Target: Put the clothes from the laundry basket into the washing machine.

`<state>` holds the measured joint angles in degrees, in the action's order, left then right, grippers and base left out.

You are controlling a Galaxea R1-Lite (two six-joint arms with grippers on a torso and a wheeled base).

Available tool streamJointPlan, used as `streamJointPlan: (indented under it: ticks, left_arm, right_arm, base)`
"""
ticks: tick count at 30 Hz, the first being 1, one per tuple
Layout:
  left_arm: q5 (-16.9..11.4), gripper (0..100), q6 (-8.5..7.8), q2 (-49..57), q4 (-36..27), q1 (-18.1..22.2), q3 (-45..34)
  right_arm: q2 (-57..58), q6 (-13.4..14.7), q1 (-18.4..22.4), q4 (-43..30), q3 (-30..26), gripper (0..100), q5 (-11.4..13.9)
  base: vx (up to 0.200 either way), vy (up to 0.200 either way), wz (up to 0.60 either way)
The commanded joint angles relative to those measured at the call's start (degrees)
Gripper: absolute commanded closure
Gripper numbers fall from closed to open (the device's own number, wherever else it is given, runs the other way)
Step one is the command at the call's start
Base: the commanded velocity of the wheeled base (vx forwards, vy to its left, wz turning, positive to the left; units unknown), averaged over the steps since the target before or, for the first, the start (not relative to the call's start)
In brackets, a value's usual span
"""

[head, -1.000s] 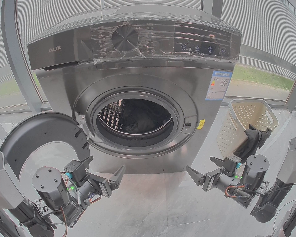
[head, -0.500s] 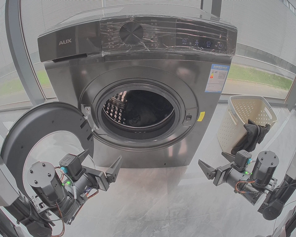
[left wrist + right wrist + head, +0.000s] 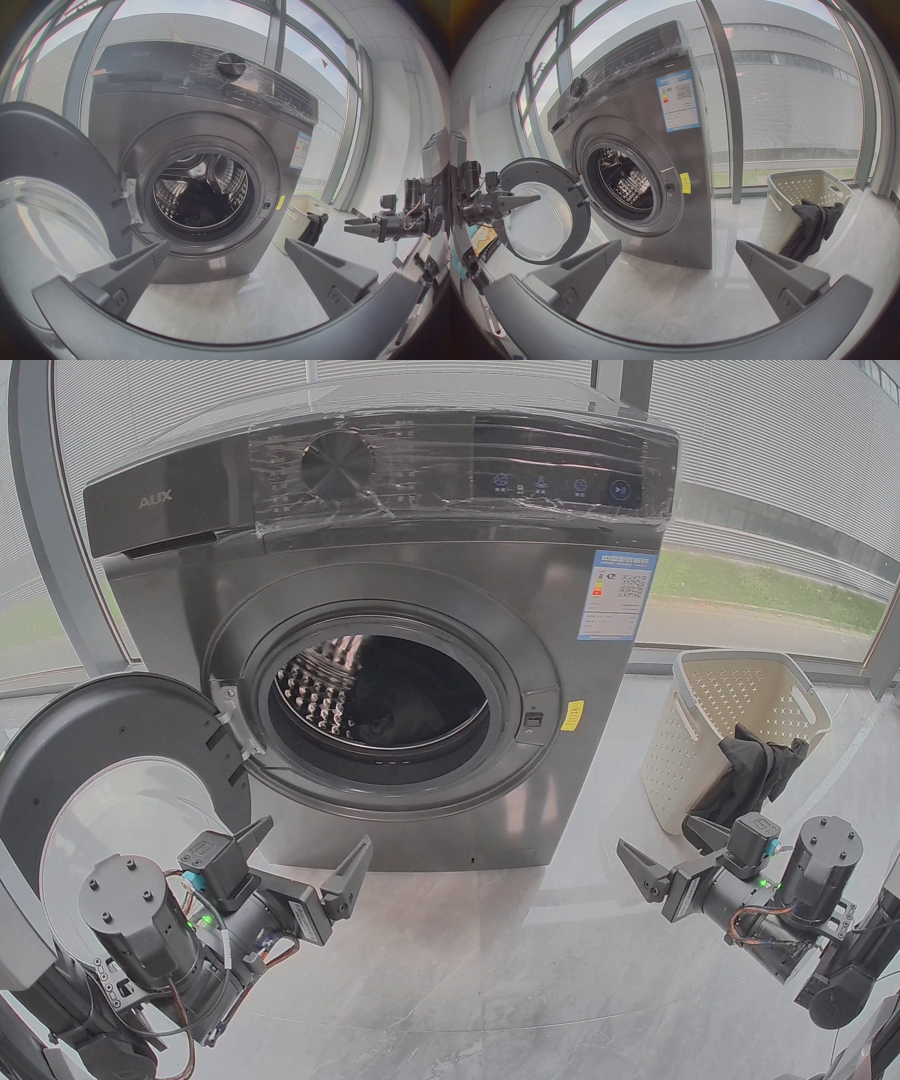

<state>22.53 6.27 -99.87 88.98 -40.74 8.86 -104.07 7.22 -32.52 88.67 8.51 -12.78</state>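
The left pincer (image 3: 314, 833) is held spread and empty; the right pincer (image 3: 656, 833) likewise. A black garment (image 3: 750, 777) is draped over the laundry basket (image 3: 698, 735).

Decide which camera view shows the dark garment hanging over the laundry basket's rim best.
The right wrist view: the dark garment hangs in full, unobstructed, over the laundry basket rim. In the head view the right gripper covers its lower end. In the left wrist view it is far off and small.
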Motion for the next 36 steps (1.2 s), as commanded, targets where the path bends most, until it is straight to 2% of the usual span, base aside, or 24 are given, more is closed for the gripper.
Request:
streamJointPlan:
  ticks: [1, 5, 6, 7, 10, 12, 13, 17, 22, 24, 25, 26, 28, 32, 36]
  left_arm:
    - [0.06, 0, -0.03, -0.07, 0.14, -0.13, -0.25]
    - [1.20, 0, -0.03, 0.02, 0.14, -0.30, -1.39]
    - [2.78, 0, 0.15, 0.55, 0.23, -0.57, -3.15]
    - [3.05, 0, 0.33, 1.08, 0.23, -0.74, -3.94]
    - [3.05, 0, 2.17, 2.31, 0.23, -0.83, -5.70]
    - [3.05, 0, 2.52, 2.31, 0.23, -0.83, -5.79]
    - [3.31, 0, 2.70, 2.48, 0.23, -0.83, -5.79]
    - [3.22, 0, 2.26, 4.42, 0.14, -0.92, -5.96]
    - [3.40, 0, 1.47, 8.81, -0.39, -1.62, -8.86]
    - [4.19, 0, 1.03, 12.50, -0.74, -1.27, -8.86]
    - [4.19, 0, 1.03, 12.50, -0.74, -1.27, -8.86]
    - [4.28, 0, -0.03, 16.28, -2.41, -1.01, -8.86]
    - [4.28, 0, -1.52, 20.85, -6.19, -1.01, -8.86]
    - [4.28, 0, -1.17, 29.20, -14.98, -0.30, -8.86]
    - [3.84, 0, -1.52, 40.28, -28.95, 0.66, -8.86]
  right_arm:
    - [1.41, -0.10, 0.36, 0.01, -0.95, 0, 0.03]
    - [3.00, -0.19, 0.97, -0.17, -1.83, 0, 0.03]
    - [4.84, -0.89, 2.11, -0.08, -3.32, 0, 0.03]
    - [5.63, -1.33, 2.73, -0.08, -3.50, 0, 0.12]
    - [7.48, -1.77, 4.58, -0.34, -4.47, 0, 0.38]
    - [7.74, -1.77, 4.93, -0.34, -5.26, 0, 0.65]
    - [8.01, -1.59, 5.72, 0.01, -7.45, 0, 0.82]
    - [9.94, -0.80, 6.60, -0.70, -8.51, 0, 0.65]
    - [14.86, -2.03, 8.97, -1.66, -8.51, 0, 0.73]
    - [19.78, -2.56, 8.88, -7.99, -8.51, 0, 0.73]
    - [19.78, -2.56, 8.88, -7.99, -8.51, 0, 0.73]
    - [24.44, -2.21, 8.44, -14.76, -8.51, 0, 0.21]
    - [30.51, -2.21, 8.35, -23.11, -8.51, 0, 0.21]
    - [42.72, -2.38, 8.97, -38.14, -8.51, 0, 0.21]
    - [55.82, -2.21, 9.67, -52.02, -8.51, 0, -1.20]
  base:
    - [0.000, -0.200, 0.00]
    - [0.000, -0.200, 0.00]
    - [0.000, -0.200, 0.00]
    - [0.000, -0.200, 0.00]
    - [0.000, -0.200, 0.00]
    - [0.000, -0.200, 0.00]
    - [0.000, -0.200, 0.00]
    - [0.000, -0.200, 0.00]
    - [0.000, -0.200, 0.00]
    - [0.000, -0.200, 0.00]
    - [0.000, -0.200, 0.00]
    - [0.000, -0.200, 0.00]
    - [0.000, -0.200, 0.00]
    - [0.000, -0.200, 0.00]
    - [0.000, -0.050, 0.00]
